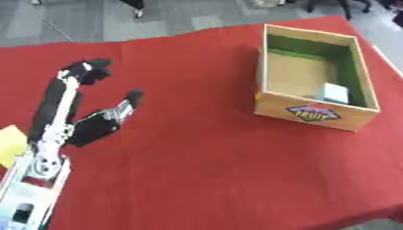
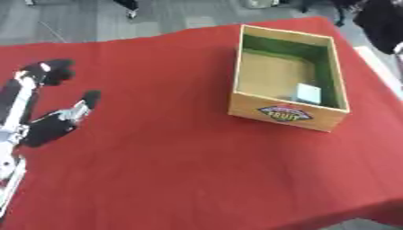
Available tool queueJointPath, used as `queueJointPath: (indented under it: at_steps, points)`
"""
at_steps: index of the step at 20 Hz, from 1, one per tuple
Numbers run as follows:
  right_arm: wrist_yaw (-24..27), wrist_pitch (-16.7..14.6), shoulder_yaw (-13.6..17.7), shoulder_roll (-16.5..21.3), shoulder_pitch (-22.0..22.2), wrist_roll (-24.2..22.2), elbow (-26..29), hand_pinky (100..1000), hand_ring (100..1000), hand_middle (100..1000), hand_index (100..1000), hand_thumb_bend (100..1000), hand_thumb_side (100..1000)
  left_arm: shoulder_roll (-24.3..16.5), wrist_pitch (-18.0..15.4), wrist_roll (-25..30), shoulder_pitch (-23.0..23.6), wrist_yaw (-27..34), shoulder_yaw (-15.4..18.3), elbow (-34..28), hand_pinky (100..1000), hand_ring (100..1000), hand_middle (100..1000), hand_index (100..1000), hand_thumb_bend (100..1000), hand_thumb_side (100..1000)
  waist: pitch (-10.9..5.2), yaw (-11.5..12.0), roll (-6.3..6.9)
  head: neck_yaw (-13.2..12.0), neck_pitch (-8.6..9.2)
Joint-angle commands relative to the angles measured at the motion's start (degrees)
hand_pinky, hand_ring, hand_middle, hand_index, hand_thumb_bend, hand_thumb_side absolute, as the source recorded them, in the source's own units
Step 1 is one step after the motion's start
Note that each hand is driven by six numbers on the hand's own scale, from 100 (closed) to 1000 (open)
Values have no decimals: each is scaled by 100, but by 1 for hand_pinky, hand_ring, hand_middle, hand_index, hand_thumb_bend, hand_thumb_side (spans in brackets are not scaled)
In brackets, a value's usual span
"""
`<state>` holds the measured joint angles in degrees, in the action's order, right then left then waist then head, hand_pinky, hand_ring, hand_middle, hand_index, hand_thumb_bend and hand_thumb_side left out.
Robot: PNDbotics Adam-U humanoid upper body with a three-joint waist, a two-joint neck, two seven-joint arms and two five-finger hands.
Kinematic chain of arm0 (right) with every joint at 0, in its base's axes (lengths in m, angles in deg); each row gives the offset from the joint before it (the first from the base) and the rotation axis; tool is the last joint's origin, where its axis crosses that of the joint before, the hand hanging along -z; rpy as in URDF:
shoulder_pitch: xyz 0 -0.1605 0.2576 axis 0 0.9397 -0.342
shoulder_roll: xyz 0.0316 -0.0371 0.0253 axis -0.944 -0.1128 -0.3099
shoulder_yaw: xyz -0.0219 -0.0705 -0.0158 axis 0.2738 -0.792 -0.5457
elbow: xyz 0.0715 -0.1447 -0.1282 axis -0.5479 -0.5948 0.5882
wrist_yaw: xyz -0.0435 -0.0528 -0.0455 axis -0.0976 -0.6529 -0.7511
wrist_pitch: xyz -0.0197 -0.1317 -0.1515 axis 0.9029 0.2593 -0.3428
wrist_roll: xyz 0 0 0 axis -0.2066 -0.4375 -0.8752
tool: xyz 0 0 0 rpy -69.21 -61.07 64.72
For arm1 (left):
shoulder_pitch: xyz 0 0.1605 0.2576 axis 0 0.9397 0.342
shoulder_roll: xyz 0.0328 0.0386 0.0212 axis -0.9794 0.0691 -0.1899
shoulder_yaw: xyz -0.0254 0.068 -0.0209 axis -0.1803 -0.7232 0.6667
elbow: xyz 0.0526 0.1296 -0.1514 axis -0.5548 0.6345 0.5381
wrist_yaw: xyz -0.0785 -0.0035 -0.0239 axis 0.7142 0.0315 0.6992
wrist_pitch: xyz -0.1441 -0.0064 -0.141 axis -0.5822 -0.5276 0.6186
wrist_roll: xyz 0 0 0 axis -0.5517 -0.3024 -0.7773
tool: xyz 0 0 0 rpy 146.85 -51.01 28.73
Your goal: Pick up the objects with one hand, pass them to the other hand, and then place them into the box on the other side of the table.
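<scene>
The left hand (image 1: 88, 123) lies low over the red tablecloth (image 1: 197, 157), its fingers stretched out and spread, the thumb angled off to one side. It holds nothing. Beneath its wrist, at the picture's edge, a yellow patch (image 1: 9, 143) peeks out; what it is cannot be made out. The right hand shows at the top right edge of the right eye view.

Well away to the hand's right, across a wide stretch of cloth, stands the wooden box (image 1: 313, 113) with a fruit label on its near wall and green lining on its inner walls. Inside it, towards the near right corner, lies a small pale block (image 1: 333, 91), apparently one of the task's objects already delivered.

Judging by this, at least one cycle of pick, pass and place seems complete. No other loose object shows on the cloth near the hand, so either the rest lie outside the views, perhaps by the yellow patch, or the job is close to done.

Nothing stands between the hand and the box. Beyond the table's far edge there is grey floor (image 1: 181, 15) and some furniture legs, all well apart from the work.
</scene>
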<state>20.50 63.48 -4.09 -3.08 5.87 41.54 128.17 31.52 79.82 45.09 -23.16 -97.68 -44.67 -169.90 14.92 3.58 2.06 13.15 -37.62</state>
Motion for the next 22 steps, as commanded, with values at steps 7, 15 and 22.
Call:
queueJointPath:
  at_steps: [7,15,22]
  points:
    - [-112,4,440,-187,544,386,714,966,1000,901,1000,100,470,-1511,785,411,135,862,721,-985,770,717,639,808,522,569,-131,-5,13,-126,-57]
    - [-362,177,546,-387,739,447,747,969,1000,906,1000,100,476,-2263,1008,875,244,1105,1003,-801,772,726,655,820,538,586,-119,4,12,-283,-118]
    - [-554,219,554,-483,811,434,746,972,1000,908,1000,100,479,-2494,1209,1537,143,1167,887,-461,810,768,683,828,672,516,-124,-20,19,-314,-151]
